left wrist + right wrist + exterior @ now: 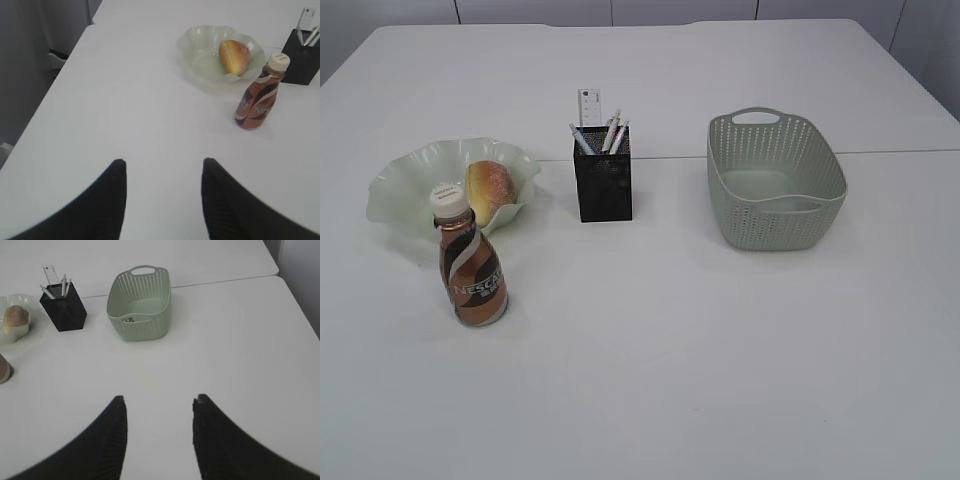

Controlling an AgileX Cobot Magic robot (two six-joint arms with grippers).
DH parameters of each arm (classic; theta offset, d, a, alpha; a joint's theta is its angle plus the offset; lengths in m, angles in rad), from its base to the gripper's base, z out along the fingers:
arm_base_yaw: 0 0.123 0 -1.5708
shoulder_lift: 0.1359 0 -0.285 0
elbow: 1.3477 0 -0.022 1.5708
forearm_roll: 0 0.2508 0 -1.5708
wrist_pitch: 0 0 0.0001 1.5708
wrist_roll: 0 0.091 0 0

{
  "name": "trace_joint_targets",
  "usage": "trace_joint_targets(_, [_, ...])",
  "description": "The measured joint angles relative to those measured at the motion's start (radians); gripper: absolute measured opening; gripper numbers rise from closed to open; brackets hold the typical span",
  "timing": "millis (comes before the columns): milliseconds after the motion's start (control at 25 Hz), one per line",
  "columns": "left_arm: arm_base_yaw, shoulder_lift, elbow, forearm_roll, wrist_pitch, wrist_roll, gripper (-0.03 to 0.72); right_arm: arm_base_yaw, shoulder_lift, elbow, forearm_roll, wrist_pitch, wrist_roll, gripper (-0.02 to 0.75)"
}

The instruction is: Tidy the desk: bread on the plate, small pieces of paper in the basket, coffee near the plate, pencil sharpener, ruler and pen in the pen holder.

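Note:
A bread roll [491, 189] lies on the pale green wavy plate [410, 180]. A brown coffee bottle [471, 262] with a white cap stands just in front of the plate. The black mesh pen holder [603, 184] holds a clear ruler [589, 107] and pens [613, 133]; no pencil sharpener shows. The grey-green basket [775, 180] has something small inside [130, 319]. My left gripper [162, 167] is open and empty over bare table, well short of the bottle [259, 92]. My right gripper [159, 405] is open and empty, short of the basket [141, 305]. Neither gripper shows in the exterior view.
The white table [720, 350] has a seam behind the basket. Its left edge [60, 75] drops off in the left wrist view, its right edge [300, 305] in the right wrist view.

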Motion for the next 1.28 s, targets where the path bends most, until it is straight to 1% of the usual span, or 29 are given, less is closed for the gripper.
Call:
trace_joint_targets(240, [0.000,-0.008,-0.006,-0.003,0.008,0.000,0.364,0.000,-0.176,0.115,0.033,0.006,0.000,0.326])
trace_joint_targets(360, [0.000,-0.008,0.003,-0.003,0.008,0.000,0.363,0.000,-0.216,0.181,0.033,0.006,-0.005,0.325])
trace_joint_targets(560, [0.000,-0.008,0.068,-0.003,0.008,0.000,0.363,0.000,-0.216,0.284,0.003,0.008,-0.013,0.325])
trace_joint_targets(760, [0.000,-0.008,0.150,-0.003,0.008,0.000,0.363,0.000,-0.216,0.369,0.000,0.005,-0.015,0.326])
trace_joint_targets(880, [0.000,-0.008,0.160,0.005,0.000,0.000,0.363,0.000,-0.216,0.385,-0.008,-0.040,-0.032,0.326])
trace_joint_targets(1000, [0.000,-0.008,0.173,0.010,-0.062,0.000,0.361,0.000,-0.216,0.408,-0.023,-0.091,-0.061,0.326])
trace_joint_targets(1120, [0.000,-0.008,0.196,0.012,-0.128,0.000,0.361,0.000,-0.216,0.417,-0.023,-0.107,-0.072,0.325])
trace_joint_targets(1280, [0.000,-0.008,0.207,0.002,-0.155,0.025,0.361,0.000,-0.216,0.417,-0.024,-0.108,-0.084,0.325])
